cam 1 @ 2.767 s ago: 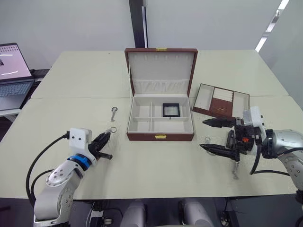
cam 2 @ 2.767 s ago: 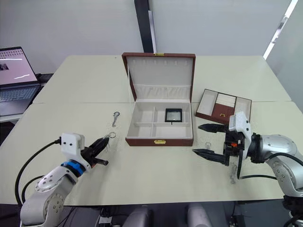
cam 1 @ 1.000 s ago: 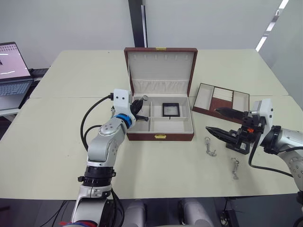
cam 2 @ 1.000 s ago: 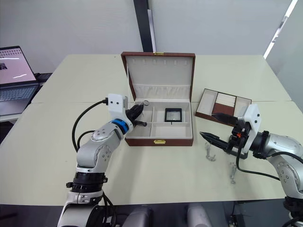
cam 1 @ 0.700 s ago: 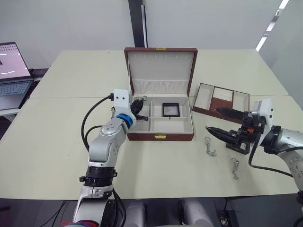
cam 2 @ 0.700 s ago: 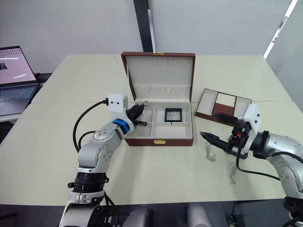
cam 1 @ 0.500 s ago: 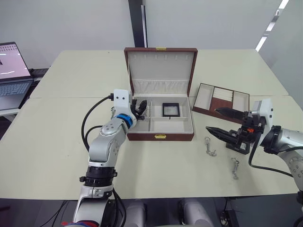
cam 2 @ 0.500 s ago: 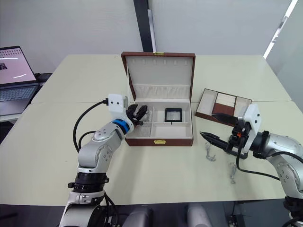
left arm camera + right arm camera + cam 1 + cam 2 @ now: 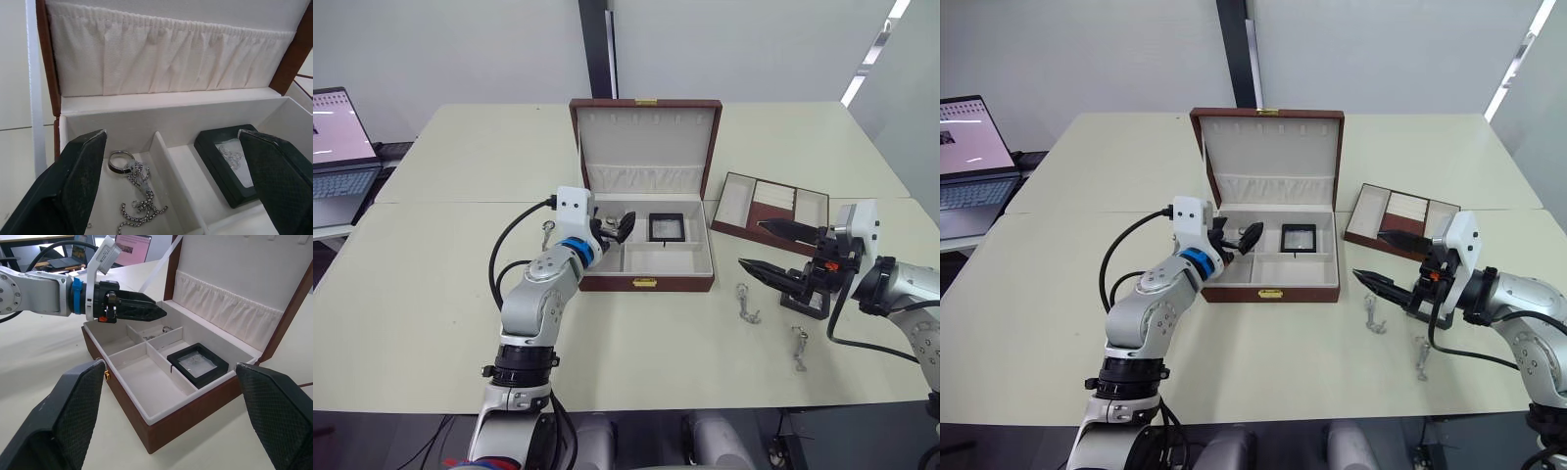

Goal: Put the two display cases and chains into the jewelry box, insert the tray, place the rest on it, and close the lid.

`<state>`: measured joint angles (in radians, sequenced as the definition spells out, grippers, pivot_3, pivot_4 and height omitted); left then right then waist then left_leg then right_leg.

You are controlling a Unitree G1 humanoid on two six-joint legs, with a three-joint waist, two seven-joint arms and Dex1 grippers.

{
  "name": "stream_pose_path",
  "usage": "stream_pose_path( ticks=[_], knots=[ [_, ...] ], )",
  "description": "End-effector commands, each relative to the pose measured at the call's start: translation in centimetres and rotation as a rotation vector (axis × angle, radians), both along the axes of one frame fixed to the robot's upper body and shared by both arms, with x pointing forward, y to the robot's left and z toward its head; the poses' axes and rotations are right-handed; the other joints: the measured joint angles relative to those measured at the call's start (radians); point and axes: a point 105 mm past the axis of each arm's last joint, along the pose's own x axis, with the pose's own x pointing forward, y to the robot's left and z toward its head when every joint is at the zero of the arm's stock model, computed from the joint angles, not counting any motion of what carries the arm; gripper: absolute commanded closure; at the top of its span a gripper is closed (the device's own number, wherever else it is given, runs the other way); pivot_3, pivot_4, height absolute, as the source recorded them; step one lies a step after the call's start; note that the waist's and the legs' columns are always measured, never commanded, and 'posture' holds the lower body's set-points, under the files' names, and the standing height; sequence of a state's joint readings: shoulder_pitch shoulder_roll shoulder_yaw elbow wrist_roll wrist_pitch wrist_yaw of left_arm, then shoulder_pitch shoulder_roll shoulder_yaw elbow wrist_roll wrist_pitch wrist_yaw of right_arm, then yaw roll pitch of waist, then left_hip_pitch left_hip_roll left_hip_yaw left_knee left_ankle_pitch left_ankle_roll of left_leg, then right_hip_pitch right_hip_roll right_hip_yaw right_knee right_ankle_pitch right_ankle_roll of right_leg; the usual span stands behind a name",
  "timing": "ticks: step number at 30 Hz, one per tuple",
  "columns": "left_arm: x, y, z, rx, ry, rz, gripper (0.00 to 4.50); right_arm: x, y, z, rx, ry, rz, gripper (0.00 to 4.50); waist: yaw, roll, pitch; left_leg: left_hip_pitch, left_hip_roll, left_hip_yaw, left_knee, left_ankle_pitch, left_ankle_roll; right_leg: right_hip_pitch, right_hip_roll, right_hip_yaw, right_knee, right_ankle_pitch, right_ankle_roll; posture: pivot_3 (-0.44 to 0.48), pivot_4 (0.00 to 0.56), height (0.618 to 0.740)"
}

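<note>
The jewelry box (image 9: 645, 282) stands open at the table's middle, its lid (image 9: 646, 147) upright. One display case (image 9: 667, 226) lies in its back right compartment. A chain (image 9: 139, 198) with a ring lies loose in the back left compartment. My left gripper (image 9: 615, 227) hovers open just above that chain, holding nothing. The tray (image 9: 771, 207) sits on the table right of the box. Two more chains (image 9: 744, 302) (image 9: 799, 348) lie on the table in front of the tray. My right gripper (image 9: 769, 250) is open and empty above the table, between the tray and those chains.
Another small chain (image 9: 547, 228) lies on the table left of the box, beside my left arm. A laptop (image 9: 337, 157) stands open at the far left edge. The box's front compartments (image 9: 146, 382) hold nothing.
My left gripper, which carried a chain from the table over the box, has opened, and the chain now lies in the back left compartment. The right arm has barely moved.
</note>
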<state>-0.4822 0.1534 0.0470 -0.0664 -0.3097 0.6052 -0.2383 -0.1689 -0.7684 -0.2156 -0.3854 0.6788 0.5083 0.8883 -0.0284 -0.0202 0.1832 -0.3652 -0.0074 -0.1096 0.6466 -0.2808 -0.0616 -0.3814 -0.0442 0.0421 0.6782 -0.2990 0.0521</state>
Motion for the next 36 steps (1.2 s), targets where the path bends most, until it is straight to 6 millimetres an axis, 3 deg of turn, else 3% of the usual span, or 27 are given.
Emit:
stream_pose_path(
  ticks=[1,8,12,16,23,26,32,36],
  knots=[
    [-1.0,-0.8,1.9,0.001,-0.082,-0.094,0.02,0.1,-0.5,0.9,-0.002,-0.035,-0.022,0.0,0.0,0.0,0.0,0.0,0.0,0.0,0.0,0.0,0.0,0.0,0.0,0.0,0.0,0.0,0.0,0.0,0.15,0.74],
    [-3.0,1.6,2.9,0.061,-0.107,-0.301,0.02,0.4,-2.3,0.7,0.015,-0.016,-0.075,0.0,-0.003,0.0,0.0,0.0,0.001,0.0,0.0,0.0,0.0,0.0,0.001,0.0,0.0,0.0,0.0,0.0,0.15,0.74],
    [-4.9,4.3,2.9,0.108,-0.061,-0.407,0.02,0.5,-4.5,0.0,0.001,0.007,-0.139,0.0,-0.002,0.0,0.0,0.0,0.001,0.0,-0.001,0.0,0.0,-0.001,0.001,0.0,0.0,0.0,0.0,0.0,0.15,0.74],
    [-7.5,8.2,3.2,0.124,0.013,-0.456,0.02,0.8,-7.9,-1.0,-0.019,0.041,-0.245,0.0,-0.004,0.0,0.0,0.0,0.001,0.001,-0.001,0.0,0.0,-0.001,0.0,0.001,0.0,0.0,0.0,0.0,0.15,0.74],
    [-8.5,15.9,2.2,0.175,0.072,-0.202,0.02,1.1,-13.2,-3.2,-0.013,0.091,-0.427,0.0,-0.004,0.001,0.0,0.0,0.001,0.001,-0.001,0.0,0.001,-0.001,0.0,0.001,0.0,0.0,0.0,0.0,0.15,0.74],
    [-8.9,17.5,1.9,0.188,0.075,-0.129,0.02,1.1,-14.0,-3.8,-0.006,0.101,-0.454,0.0,-0.004,0.001,0.001,0.0,0.001,0.001,-0.001,0.0,0.001,-0.002,0.0,0.001,0.0,0.0,0.0,0.0,0.15,0.74],
    [-10.2,24.9,0.7,0.241,0.067,0.236,0.02,1.2,-15.3,-5.2,-0.008,0.128,-0.499,0.0,-0.006,0.001,0.0,0.001,0.002,0.002,-0.002,0.0,0.001,-0.002,0.0,0.002,0.0,0.0,0.0,0.0,0.15,0.74],
    [-10.9,26.2,-0.3,0.248,0.07,0.315,0.02,1.3,-15.6,-4.9,0.004,0.116,-0.51,0.0,-0.004,0.001,0.0,0.0,0.001,0.002,-0.002,0.0,0.001,-0.002,0.0,0.002,0.0,0.0,0.0,0.0,0.15,0.74]
  ],
)
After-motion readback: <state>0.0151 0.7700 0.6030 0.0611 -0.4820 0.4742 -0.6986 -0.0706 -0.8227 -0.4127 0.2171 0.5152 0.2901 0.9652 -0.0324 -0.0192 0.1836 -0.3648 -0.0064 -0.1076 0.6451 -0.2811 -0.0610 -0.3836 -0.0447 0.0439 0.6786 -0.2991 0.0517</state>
